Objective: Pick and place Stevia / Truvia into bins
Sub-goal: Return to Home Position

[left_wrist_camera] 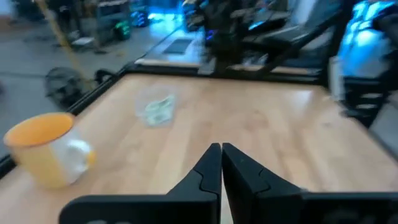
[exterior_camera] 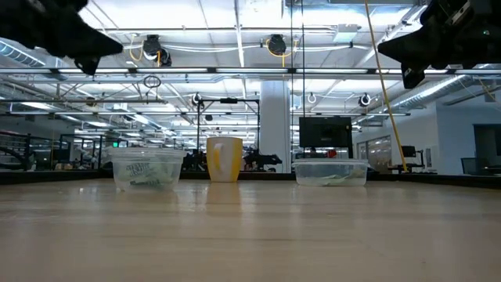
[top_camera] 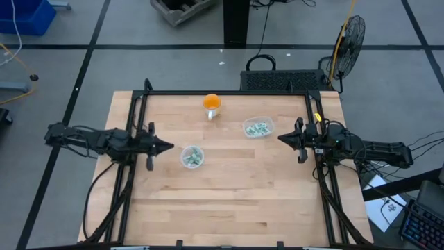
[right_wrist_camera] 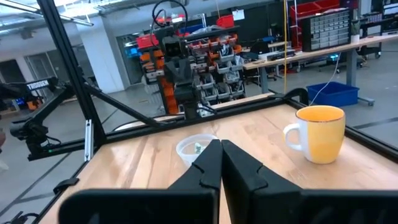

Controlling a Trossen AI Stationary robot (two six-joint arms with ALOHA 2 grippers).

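While both arms hung raised at the table's [top_camera: 229, 201] side edges, left gripper [top_camera: 168, 146] and right gripper [top_camera: 281, 137] stood clenched, empty. Sachets [top_camera: 193, 157] lay in the cup [top_camera: 183, 151] near centre and the bin [top_camera: 245, 125] nearer the far edge

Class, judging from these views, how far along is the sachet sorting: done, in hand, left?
Done: sachets lie inside the round cup and the rectangular bin; none shows loose on the table. In hand: nothing; left gripper and right gripper hang shut, empty, at the table's sides. Left: seemingly nothing.
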